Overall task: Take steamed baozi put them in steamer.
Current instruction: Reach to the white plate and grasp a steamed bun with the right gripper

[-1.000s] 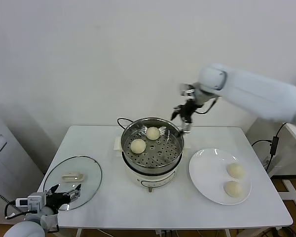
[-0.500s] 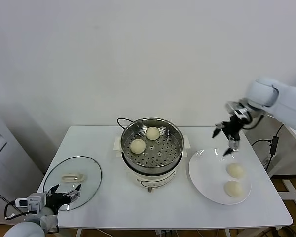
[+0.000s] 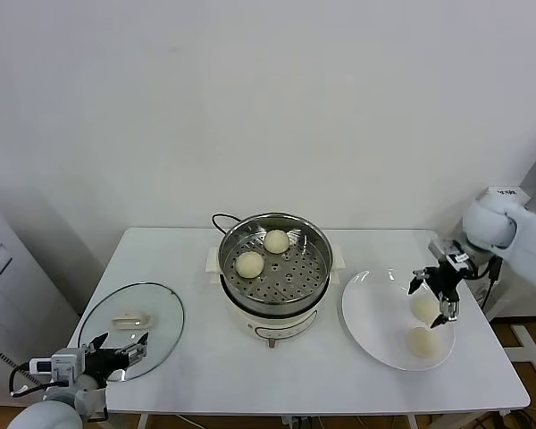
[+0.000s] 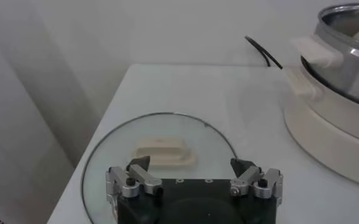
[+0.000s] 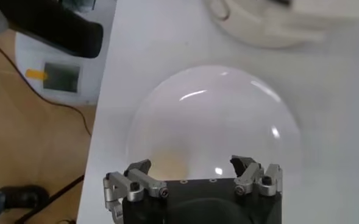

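The steel steamer stands mid-table with two cream-white baozi, one and another, on its perforated tray. Two more baozi lie on the white plate, the farther and the nearer. My right gripper hangs open just above the farther plate baozi, nothing between its fingers. In the right wrist view the right gripper stands over the plate. My left gripper waits open at the table's front left corner; in the left wrist view the left gripper is empty.
A flat glass lid with a cream handle lies left of the steamer, under the left gripper; the lid also shows in the left wrist view. A black cord loops behind the steamer. The table's right edge is close to the plate.
My right arm has swung from the steamer's back right rim across and down to just above the plate's baozi, still open. The left arm has not moved.
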Available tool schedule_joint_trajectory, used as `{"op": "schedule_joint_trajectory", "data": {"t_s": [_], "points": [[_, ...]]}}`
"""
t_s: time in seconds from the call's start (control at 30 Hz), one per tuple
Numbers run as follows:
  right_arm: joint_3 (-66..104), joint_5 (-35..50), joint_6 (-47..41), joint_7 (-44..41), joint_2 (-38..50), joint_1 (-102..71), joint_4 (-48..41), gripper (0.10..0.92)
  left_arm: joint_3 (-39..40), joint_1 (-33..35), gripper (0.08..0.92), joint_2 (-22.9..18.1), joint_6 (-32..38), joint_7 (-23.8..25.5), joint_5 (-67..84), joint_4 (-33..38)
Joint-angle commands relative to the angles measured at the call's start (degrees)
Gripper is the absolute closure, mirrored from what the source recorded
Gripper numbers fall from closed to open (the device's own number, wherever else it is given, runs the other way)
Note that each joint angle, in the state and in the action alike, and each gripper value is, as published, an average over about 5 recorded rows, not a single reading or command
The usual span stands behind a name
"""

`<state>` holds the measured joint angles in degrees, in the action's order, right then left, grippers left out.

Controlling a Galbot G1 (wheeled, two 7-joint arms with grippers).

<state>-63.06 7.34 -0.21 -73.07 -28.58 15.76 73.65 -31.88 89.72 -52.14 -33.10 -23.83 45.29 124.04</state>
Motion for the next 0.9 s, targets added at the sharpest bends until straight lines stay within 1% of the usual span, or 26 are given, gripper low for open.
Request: {"op": "schedule_joint_trajectory", "data": {"t_s": [0.03, 0.23, 0.73, 0.9], "points": [[10.7, -6.4, 0.9, 2.1, 0.9, -13.3, -1.7, 0.203, 0.0, -0.1, 0.177, 0.0, 0.0, 0.0, 0.0, -0.2], [12.6, -8.1, 0.7, 4.0, -0.1, -15.9, -3.3, 0.203, 0.1, -0.1, 0.177, 0.1, 0.0, 0.0, 0.0, -0.3], [16.9, -11.0, 0.5, 4.1, -1.6, -21.0, -4.6, 0.206, 0.0, 0.3, 0.177, -0.1, 0.0, -0.1, -0.1, 0.0], [17.9, -11.5, 0.4, 4.3, -2.0, -21.9, -5.0, 0.253, 0.1, 0.4, 0.177, -0.2, -0.1, -0.1, -0.3, 0.0]]}}
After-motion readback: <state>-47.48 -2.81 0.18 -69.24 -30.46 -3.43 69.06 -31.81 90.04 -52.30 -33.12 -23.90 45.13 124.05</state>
